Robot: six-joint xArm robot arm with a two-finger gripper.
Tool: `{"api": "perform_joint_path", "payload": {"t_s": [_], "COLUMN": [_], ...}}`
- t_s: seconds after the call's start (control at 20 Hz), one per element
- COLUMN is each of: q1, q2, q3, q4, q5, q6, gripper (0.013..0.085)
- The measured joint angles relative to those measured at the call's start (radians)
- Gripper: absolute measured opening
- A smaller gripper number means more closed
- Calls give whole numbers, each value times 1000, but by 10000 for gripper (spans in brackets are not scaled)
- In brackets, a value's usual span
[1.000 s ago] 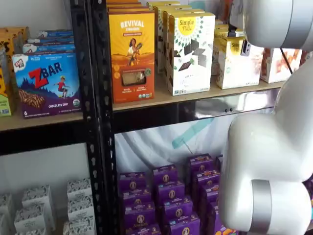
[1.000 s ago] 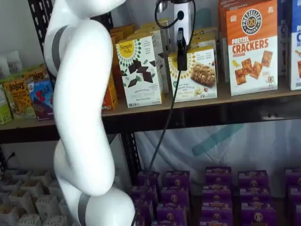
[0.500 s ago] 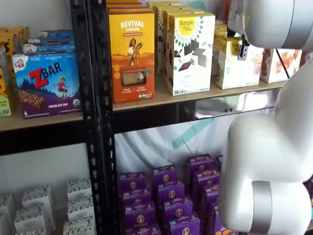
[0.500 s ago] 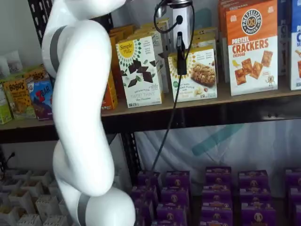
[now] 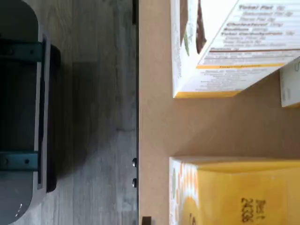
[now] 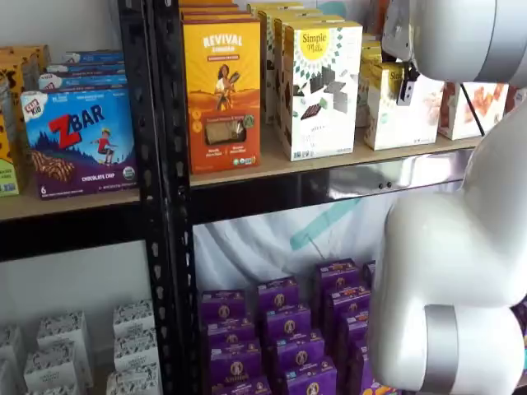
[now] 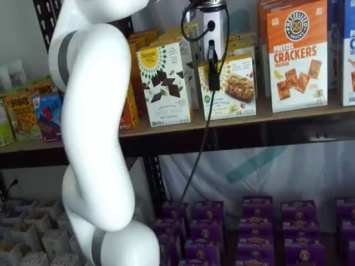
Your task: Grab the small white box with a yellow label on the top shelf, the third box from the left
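Small white box (image 7: 228, 86) is seen standing on the top shelf (image 7: 233, 123), between the taller Simple Mills box (image 7: 165, 83) on its left and the orange pretzel crackers box (image 7: 297, 55) on its right; its front carries a yellow round logo and a picture of a baked bar, and more cartons of its kind are lined up behind it. Going left to right in a shelf view, a ZBar carton (image 6: 78, 140) is found on the far-left bay, then a black perforated upright (image 6: 165, 164), then the orange Revival box (image 6: 222, 90), the Simple Mills box, and the small white box (image 6: 401, 107), partly covered by the white arm (image 6: 453, 271). The gripper (image 7: 213, 66) is seen hanging just in front of the small white box's upper left part, a black cable (image 7: 194, 149) trailing down beside it; only one dark finger, side-on, is shown in both shelf views, so whether the fingers are parted or closed cannot be told. On the lower level, purple boxes (image 7: 255, 227) are stacked in rows. In the wrist view, the tan shelf board and the yellow top of a carton (image 5: 234, 192) are shown, with a white printed carton beside it.
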Motion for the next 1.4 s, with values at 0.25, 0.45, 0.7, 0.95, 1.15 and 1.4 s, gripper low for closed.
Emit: {"api": "perform_joint_path", "payload": {"t_s": [0.25, 0.45, 0.7, 0.95, 1.15, 1.4], "q1": [-3, -8, -8, -14, -20, -19], "q2": [-1, -5, 0, -4, -11, -7], "q3": [2, 7, -2, 4, 15, 9], "q4": [6, 16, 8, 17, 31, 26], "q5": [-1, -8, 3, -6, -24, -17], "q6": [-3, -7, -6, -11, -16, -16], "gripper": [570, 450, 450, 450, 450, 370]}}
